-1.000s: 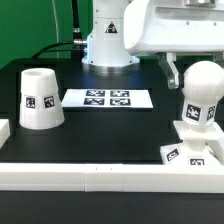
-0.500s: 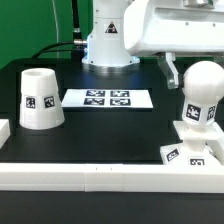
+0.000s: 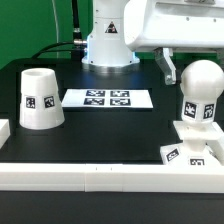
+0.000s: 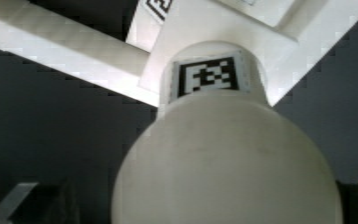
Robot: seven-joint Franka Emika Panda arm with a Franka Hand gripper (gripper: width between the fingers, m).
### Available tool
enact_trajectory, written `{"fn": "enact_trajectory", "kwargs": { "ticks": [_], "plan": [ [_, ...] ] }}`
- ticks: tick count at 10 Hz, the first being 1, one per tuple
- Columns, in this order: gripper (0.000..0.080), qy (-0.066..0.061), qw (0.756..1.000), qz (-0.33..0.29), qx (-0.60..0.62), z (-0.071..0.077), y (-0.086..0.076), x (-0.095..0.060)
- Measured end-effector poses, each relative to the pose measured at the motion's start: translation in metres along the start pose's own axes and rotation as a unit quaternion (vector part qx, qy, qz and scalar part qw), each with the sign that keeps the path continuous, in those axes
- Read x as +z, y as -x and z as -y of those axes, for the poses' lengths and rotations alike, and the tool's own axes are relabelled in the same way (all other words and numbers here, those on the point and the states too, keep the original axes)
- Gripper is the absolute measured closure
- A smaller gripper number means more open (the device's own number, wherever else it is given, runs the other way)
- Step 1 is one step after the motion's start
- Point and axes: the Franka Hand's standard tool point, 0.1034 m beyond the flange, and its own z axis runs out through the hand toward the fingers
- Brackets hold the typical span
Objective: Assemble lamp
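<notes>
The rounded white bulb [image 3: 201, 92] stands upright on the flat square base [image 3: 186, 134] at the exterior view's right. My gripper [image 3: 197, 76] hangs over it, open, with the jaws standing to either side of the bulb's top. One clear grey finger [image 3: 168, 70] shows apart from the bulb's side; the other finger is out of frame. In the wrist view the tagged bulb [image 4: 208, 130] fills the picture, with the base [image 4: 78, 48] beneath it. The cone shade [image 3: 40, 98] stands alone at the exterior view's left.
The marker board [image 3: 108, 98] lies flat in the middle, in front of the arm's white pedestal [image 3: 108, 45]. A long white rail [image 3: 100, 176] runs along the front edge, with a small white block [image 3: 4, 132] at the left edge.
My gripper has shifted very slightly up. The bulb has turned slightly; the base and shade have not moved.
</notes>
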Motion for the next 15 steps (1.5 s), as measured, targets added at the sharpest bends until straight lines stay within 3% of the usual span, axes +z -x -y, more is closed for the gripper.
{"fn": "enact_trajectory", "kwargs": {
  "ticks": [4,7,8,10,13,15],
  "plan": [
    [0.0101,-0.003,1.000,0.014,-0.001,-0.005,-0.008,-0.017],
    [0.0101,-0.010,0.999,0.032,0.000,0.000,-0.004,-0.015],
    [0.0101,-0.027,0.996,0.086,0.006,0.008,0.002,-0.014],
    [0.0101,-0.046,0.987,0.154,0.004,0.012,0.005,-0.012],
    [0.0101,-0.065,0.969,0.239,-0.003,0.013,0.011,-0.009],
    [0.0101,-0.062,0.972,0.228,-0.002,0.010,0.006,-0.004]
  ]
}}
